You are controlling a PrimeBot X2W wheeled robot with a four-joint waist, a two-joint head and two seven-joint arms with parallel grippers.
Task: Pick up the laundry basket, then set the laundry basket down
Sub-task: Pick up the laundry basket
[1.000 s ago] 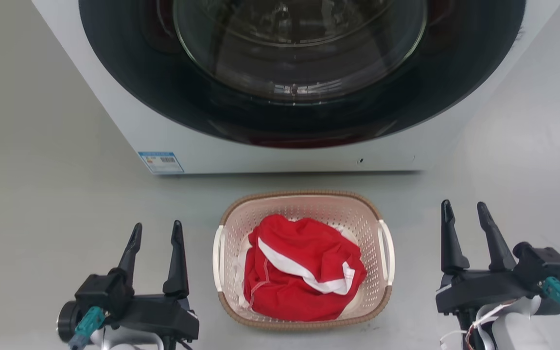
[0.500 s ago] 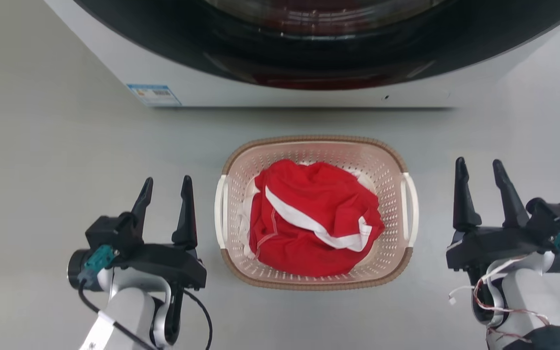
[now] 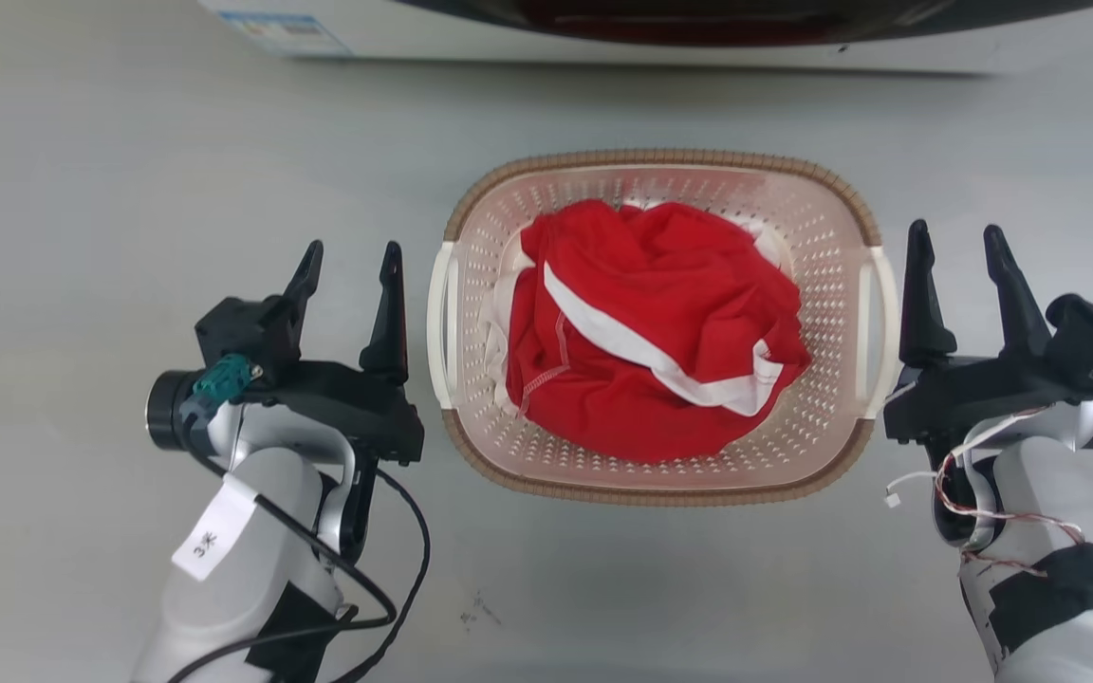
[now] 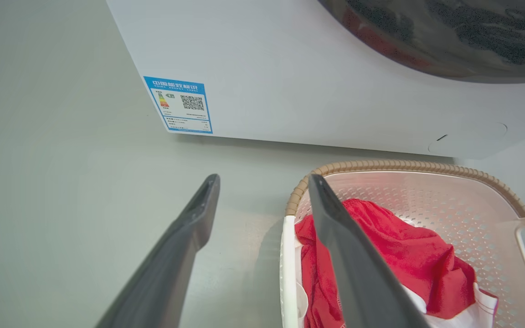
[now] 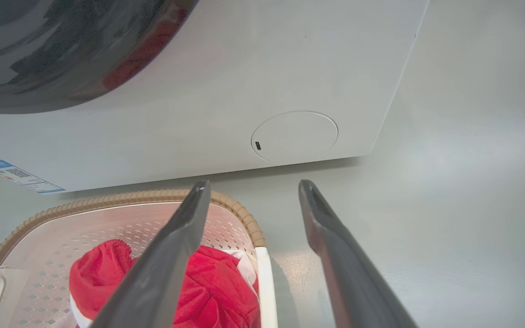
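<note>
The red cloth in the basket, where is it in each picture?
Head view: the red cloth sits mid-picture, inside the laundry basket.
Left wrist view: the cloth is at the lower right.
Right wrist view: the cloth is at the lower left.
Shared landmark: the blue label beyond the basket.

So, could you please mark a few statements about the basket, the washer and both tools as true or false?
1. The laundry basket stands on the floor between the left tool and the right tool. True.
2. The left tool is shut on a basket handle. False: it is open, beside the basket, holding nothing.
3. A red garment with white trim lies in the basket. True.
4. The washer carries its blue label on the robot's right. False: the label is on the robot's left.
5. The right tool is open. True.
</note>
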